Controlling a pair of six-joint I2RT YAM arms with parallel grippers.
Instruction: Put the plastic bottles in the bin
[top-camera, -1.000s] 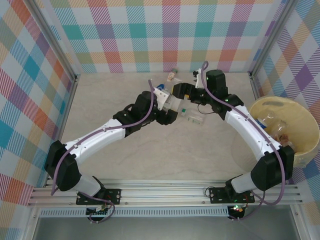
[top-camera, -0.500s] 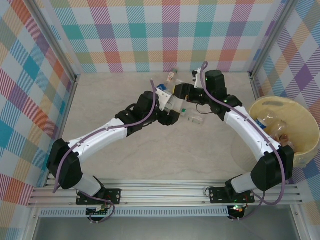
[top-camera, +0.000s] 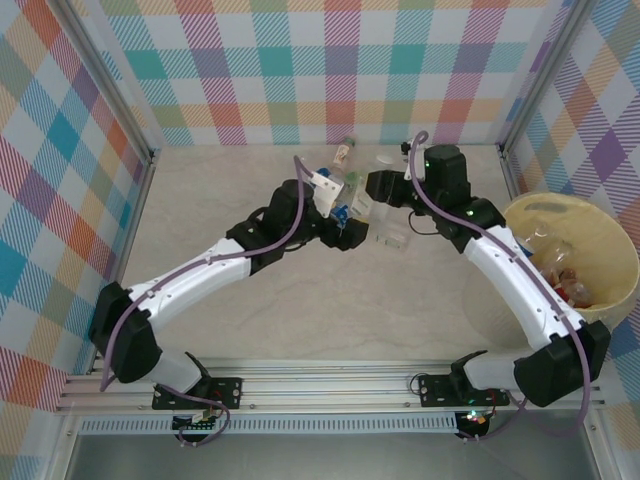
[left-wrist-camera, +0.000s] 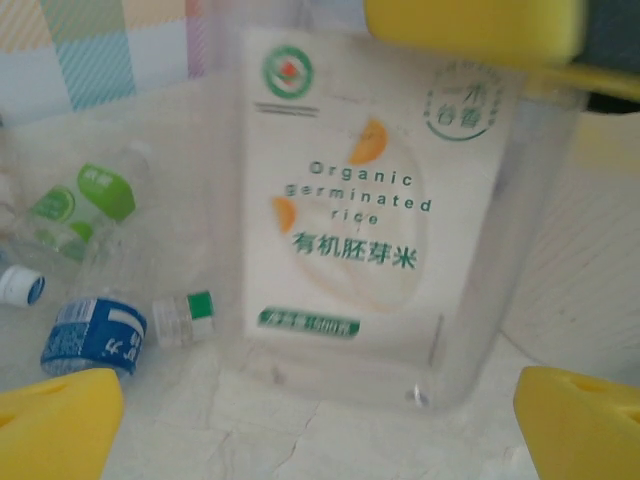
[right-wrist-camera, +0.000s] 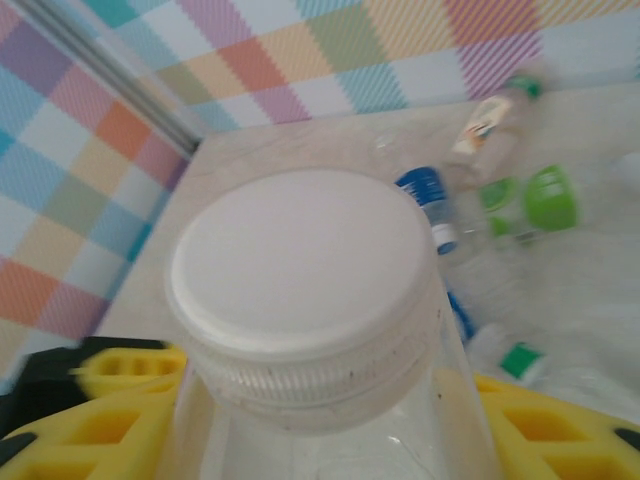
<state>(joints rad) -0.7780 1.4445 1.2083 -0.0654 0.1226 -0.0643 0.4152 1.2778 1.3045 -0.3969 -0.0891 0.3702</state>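
1. At the back middle of the table (top-camera: 300, 300), the two arms meet at a clear rice jar (left-wrist-camera: 350, 200) that bears a white label with green print.
2. The right gripper (right-wrist-camera: 330, 420) is clenched on this jar. Its yellow fingers (right-wrist-camera: 120, 400) sit on either side of the neck, just below the white lid (right-wrist-camera: 300, 260).
3. The left gripper (left-wrist-camera: 320, 410) is released. Its yellow fingertips (left-wrist-camera: 60, 425) stand wide apart, with the jar beyond them and touching neither.
4. The jar stands upright in the left wrist view. Whether its base rests on the table cannot be told.
5. Loose plastic bottles (left-wrist-camera: 85, 200) lie on the table to the left of the jar in that view. Among them are a blue-labelled bottle (left-wrist-camera: 95, 335) and, just beside it, a green-capped bottle (left-wrist-camera: 185, 318).
6. Close to the back wall lies a pale-labelled bottle (top-camera: 345, 150) with a green cap.
7. The bin (top-camera: 610, 240) stands at the right edge of the table, well apart from the jar and beside the right arm.
8. Several bottles in the bin (top-camera: 560, 265) lie against its inner wall.
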